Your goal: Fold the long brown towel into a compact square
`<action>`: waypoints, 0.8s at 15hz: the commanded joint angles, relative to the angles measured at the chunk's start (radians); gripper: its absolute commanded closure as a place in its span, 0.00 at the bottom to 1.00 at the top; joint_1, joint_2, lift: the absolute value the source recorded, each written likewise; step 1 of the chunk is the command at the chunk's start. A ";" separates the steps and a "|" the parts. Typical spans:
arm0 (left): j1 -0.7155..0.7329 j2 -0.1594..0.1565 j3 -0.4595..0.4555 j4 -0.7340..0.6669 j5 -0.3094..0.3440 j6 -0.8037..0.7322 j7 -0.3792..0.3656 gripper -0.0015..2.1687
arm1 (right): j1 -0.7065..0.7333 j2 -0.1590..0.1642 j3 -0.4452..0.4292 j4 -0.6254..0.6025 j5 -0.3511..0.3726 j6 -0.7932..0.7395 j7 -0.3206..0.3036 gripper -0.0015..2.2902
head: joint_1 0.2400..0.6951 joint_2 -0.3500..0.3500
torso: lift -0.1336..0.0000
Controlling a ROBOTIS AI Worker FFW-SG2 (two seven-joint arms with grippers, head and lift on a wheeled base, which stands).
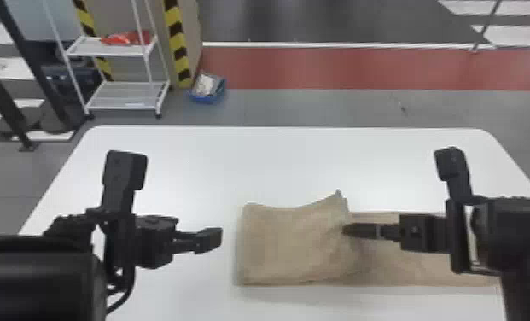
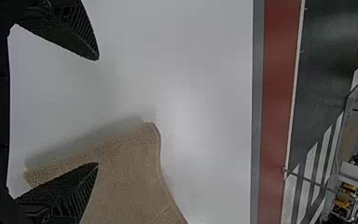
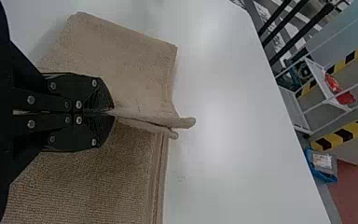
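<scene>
In the head view, the right tool (image 1: 350, 231) is clamped on the brown towel (image 1: 293, 249), at the robot's-right edge of its folded-over part. The right wrist view shows the flat fingers closed together on a pinched ridge of cloth, which sticks out past their tips. The left tool (image 1: 210, 240) is just beside the towel's fold, off to the robot's left, holding nothing; in the left wrist view its fingers stand wide apart. The towel lies on the white worktop (image 1: 234, 166), its upper part doubled over and one far corner raised, while a single flat length runs out to the robot's right beneath the right tool. Beyond the worktop, to the left, are a white shelf rack (image 1: 123, 97) with a red item (image 1: 125, 39) on its upper shelf, and a blue box (image 1: 208, 97) on the floor (image 1: 302, 106).
</scene>
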 commanded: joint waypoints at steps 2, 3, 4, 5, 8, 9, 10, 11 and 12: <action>-0.001 -0.007 0.001 0.000 0.002 0.000 -0.003 0.04 | 0.019 -0.021 -0.126 -0.050 -0.008 0.002 0.038 0.65 | 1.00 0.49 | 0.07; -0.003 -0.007 0.000 0.003 0.002 0.000 -0.002 0.04 | 0.029 -0.032 -0.165 -0.059 -0.026 0.002 0.044 0.65 | 1.00 0.47 | 0.07; -0.003 -0.007 -0.002 0.005 0.000 -0.003 -0.002 0.04 | 0.038 -0.047 -0.192 -0.061 -0.046 0.002 0.042 0.65 | 1.00 0.44 | 0.07; -0.003 -0.007 -0.006 0.006 0.000 -0.009 -0.002 0.04 | 0.044 -0.049 -0.203 -0.047 -0.048 0.002 0.036 0.65 | 1.00 0.41 | 0.07; -0.001 -0.007 -0.017 0.005 -0.006 -0.006 -0.002 0.04 | 0.062 -0.046 -0.183 -0.024 -0.048 0.002 0.036 0.65 | 1.00 0.34 | 0.07; -0.001 -0.007 -0.017 0.000 -0.008 -0.006 -0.003 0.04 | 0.061 -0.047 -0.208 -0.035 -0.054 0.002 0.044 0.65 | 1.00 0.34 | 0.07; 0.002 -0.007 -0.014 -0.006 -0.008 -0.006 -0.002 0.04 | 0.053 -0.055 -0.260 -0.076 -0.083 0.002 0.051 0.65 | 1.00 0.34 | 0.07; 0.002 -0.007 -0.011 -0.008 -0.006 -0.003 -0.002 0.04 | 0.049 -0.085 -0.313 -0.091 -0.103 0.002 0.071 0.65 | 1.00 0.34 | 0.07; 0.002 -0.007 -0.008 -0.008 -0.005 -0.006 0.001 0.04 | 0.050 -0.119 -0.370 -0.097 -0.151 0.002 0.073 0.65 | 1.00 0.33 | 0.07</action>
